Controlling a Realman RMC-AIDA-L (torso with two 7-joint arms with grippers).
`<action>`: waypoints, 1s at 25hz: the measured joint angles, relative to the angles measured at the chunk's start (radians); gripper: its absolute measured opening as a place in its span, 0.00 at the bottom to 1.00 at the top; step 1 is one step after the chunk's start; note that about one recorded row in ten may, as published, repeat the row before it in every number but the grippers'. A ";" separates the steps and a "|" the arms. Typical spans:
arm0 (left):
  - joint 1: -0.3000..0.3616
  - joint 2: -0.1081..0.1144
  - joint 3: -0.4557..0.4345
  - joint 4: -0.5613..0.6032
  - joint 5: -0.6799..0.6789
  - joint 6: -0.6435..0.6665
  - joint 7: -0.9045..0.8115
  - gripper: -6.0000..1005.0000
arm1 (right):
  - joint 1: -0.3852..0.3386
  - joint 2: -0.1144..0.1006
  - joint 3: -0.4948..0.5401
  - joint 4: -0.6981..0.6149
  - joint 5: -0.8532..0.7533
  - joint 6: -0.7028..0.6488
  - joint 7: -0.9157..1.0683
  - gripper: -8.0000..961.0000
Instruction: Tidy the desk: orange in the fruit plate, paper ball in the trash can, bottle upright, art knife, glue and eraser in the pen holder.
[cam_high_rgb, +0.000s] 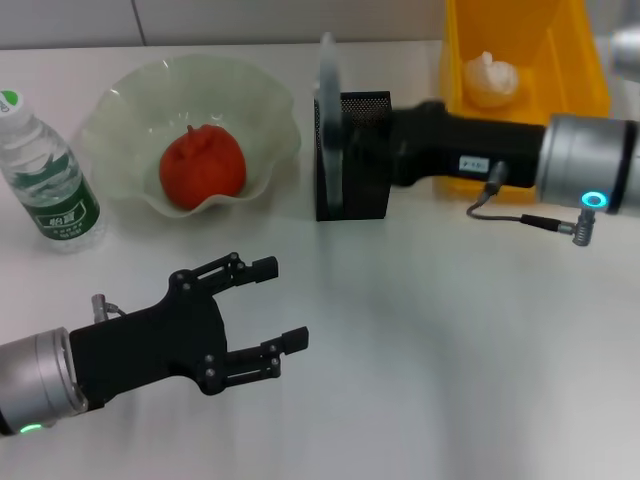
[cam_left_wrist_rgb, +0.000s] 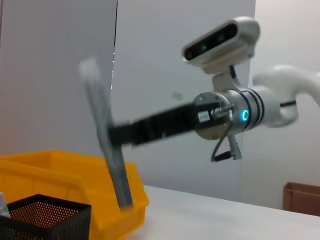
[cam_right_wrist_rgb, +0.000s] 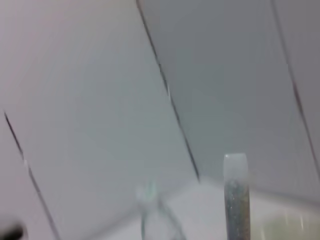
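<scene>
My right gripper (cam_high_rgb: 340, 150) reaches in from the right and is shut on a long grey art knife (cam_high_rgb: 329, 110), held upright over the black mesh pen holder (cam_high_rgb: 372, 200). The left wrist view shows the art knife (cam_left_wrist_rgb: 107, 135) tilted above the pen holder (cam_left_wrist_rgb: 45, 220). My left gripper (cam_high_rgb: 285, 303) hovers open and empty over the front left of the desk (cam_high_rgb: 430, 330). The orange (cam_high_rgb: 203, 165) lies in the fruit plate (cam_high_rgb: 130, 100). The paper ball (cam_high_rgb: 490, 78) lies in the trash can (cam_high_rgb: 570, 60). The bottle (cam_high_rgb: 50, 180) stands upright at far left. Glue and eraser are out of view.
The trash can stands to the right of the pen holder at the back right, and my right forearm (cam_high_rgb: 560, 160) crosses in front of it. A cable with a plug (cam_high_rgb: 560, 225) hangs below that forearm. A cardboard box (cam_left_wrist_rgb: 302, 197) sits beyond the desk.
</scene>
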 joint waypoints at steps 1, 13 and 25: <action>0.001 0.000 0.001 -0.001 0.000 -0.001 -0.002 0.80 | -0.001 -0.001 0.011 0.101 0.176 -0.040 -0.155 0.14; -0.007 -0.001 0.000 -0.025 0.000 -0.002 0.002 0.80 | 0.056 -0.003 0.065 0.453 0.547 -0.067 -0.605 0.14; -0.009 -0.002 -0.001 -0.028 -0.001 -0.002 0.003 0.80 | 0.166 0.001 0.061 0.604 0.540 -0.056 -0.741 0.15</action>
